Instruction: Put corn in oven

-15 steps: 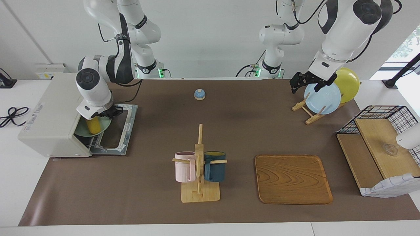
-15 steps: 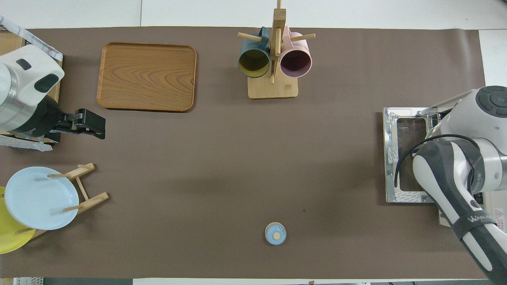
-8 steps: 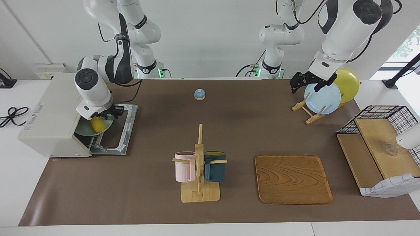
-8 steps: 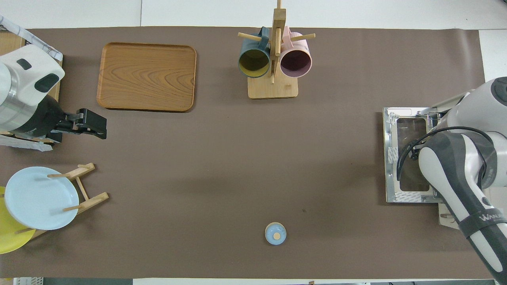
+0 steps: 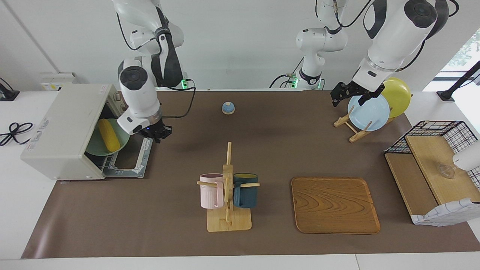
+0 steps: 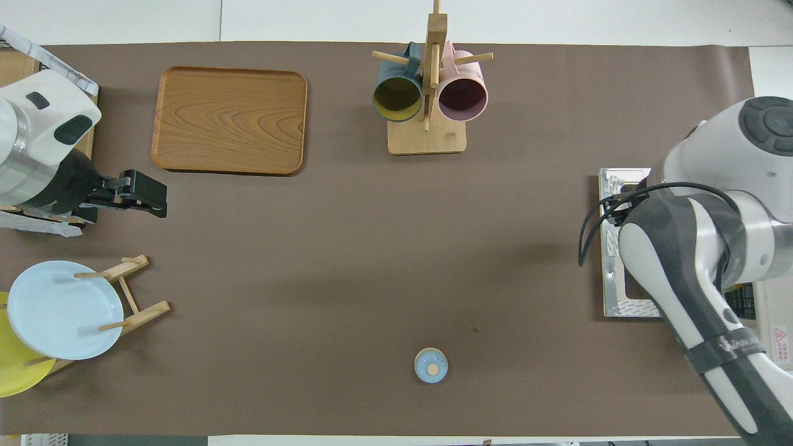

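Wooden tray (image 5: 335, 204), flat on the brown mat (image 5: 270, 150), beside a mug rack (image 5: 228, 195) hanging a pink mug (image 5: 211, 190) and a dark blue mug (image 5: 245, 190). Small blue bell (image 5: 228, 108), alone on the mat, nearer the robots than the mug rack. At the left arm's end: plate rack (image 5: 354, 129) holding a pale blue plate (image 5: 368, 112) and a yellow plate (image 5: 396, 96) upright; wire basket (image 5: 435, 131) with wooden boards and checked cloth (image 5: 446, 213); a green plate (image 5: 98, 144) sits at the right arm's end.

only a red warning triangle sticker shows, on the oven (image 6: 777, 322); its lettering is unreadable.
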Motion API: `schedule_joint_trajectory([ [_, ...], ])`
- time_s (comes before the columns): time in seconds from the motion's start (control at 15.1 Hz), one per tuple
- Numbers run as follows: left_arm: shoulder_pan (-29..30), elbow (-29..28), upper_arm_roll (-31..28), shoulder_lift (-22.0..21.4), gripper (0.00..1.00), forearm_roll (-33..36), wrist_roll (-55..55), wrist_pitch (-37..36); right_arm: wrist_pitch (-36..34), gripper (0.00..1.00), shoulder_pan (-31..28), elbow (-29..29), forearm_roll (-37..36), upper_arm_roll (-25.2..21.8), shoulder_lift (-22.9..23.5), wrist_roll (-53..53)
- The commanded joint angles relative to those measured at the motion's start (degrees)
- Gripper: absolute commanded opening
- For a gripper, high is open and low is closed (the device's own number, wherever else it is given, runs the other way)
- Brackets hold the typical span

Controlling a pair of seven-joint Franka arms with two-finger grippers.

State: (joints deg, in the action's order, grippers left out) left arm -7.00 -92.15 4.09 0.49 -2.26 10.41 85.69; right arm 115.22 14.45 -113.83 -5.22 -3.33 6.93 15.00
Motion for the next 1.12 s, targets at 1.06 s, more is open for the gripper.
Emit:
schedule_joint_trajectory([
  [1.06,0.9,-0.8,-0.1,-2.3,1.00,-1.0,-0.3,0.3,10.4,0.00,-2.4,-10.5,-13.8,-0.3,6.4,3.3],
])
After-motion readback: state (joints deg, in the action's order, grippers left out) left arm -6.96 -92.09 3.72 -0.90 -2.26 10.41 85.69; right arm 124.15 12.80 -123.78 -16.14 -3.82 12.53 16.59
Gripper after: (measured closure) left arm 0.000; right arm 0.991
